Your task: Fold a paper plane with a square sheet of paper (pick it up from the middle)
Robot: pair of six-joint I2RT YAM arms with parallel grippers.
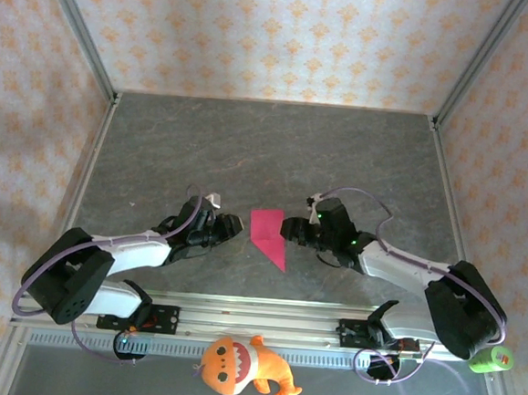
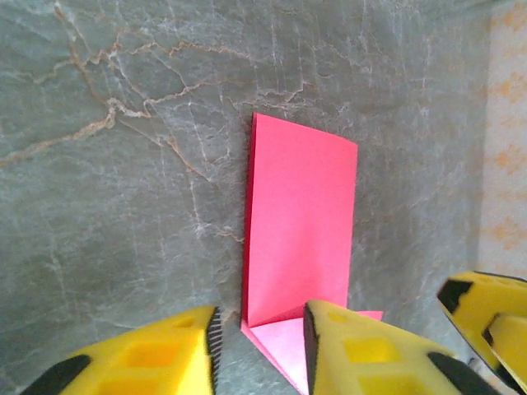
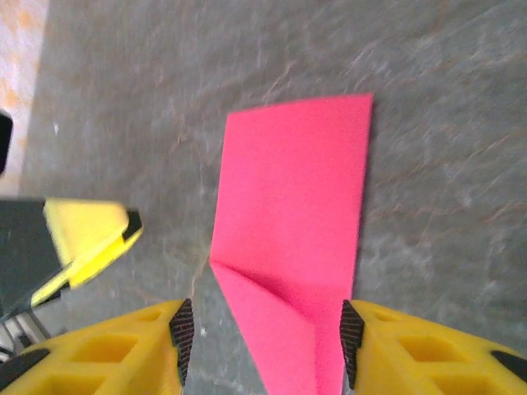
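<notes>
Yellow black-ribbed fingers (image 2: 346, 354) of left gripper (image 2: 259, 341) stand apart, nothing pinched; right gripper (image 3: 263, 329) likewise spread (straddling the pointed end). Thin matte magenta-pink square sheet of paper (image 1: 268, 234), folded to a rectangle with one diagonal tip, lies flat on grey veined stone-look table (image 1: 249, 151) between both grippers.

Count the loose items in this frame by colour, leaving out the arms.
Pink: 1, the folded paper
Orange: 1, the plush toy
Green: 1, a small object
Total: 3
</notes>
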